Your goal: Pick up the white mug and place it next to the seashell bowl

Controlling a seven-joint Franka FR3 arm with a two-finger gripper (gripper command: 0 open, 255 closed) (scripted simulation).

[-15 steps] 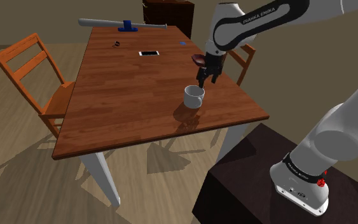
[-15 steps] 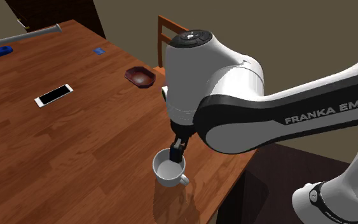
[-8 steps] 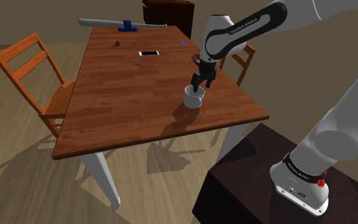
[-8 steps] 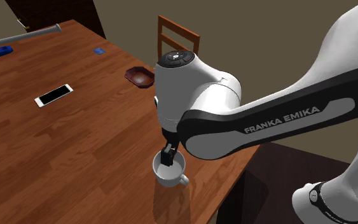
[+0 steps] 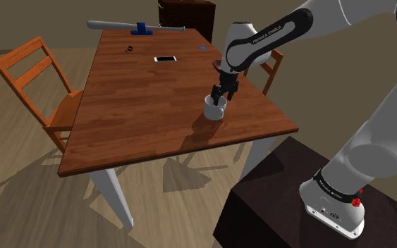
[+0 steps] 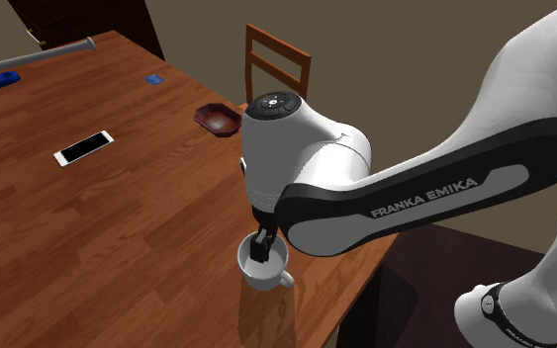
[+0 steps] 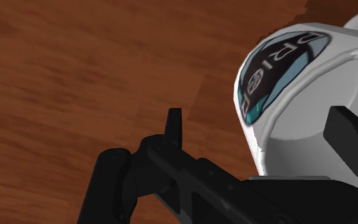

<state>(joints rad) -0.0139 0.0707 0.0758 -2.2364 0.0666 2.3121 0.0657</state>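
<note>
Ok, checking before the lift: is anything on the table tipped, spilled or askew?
Nothing stands out. The white mug with a dark logo stands upright on the brown wooden table, the open black claw straddling its rim.

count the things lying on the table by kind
white mug: 1
dark red bowl: 1
phone: 1
grey rod with blue clamp: 1
small blue item: 1
small dark ring: 1
total: 6

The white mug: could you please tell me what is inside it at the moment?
One black finger of the open claw reaches inside the white mug; the other stands outside its wall. No contents show, though the claw hides part of its bottom.
</note>
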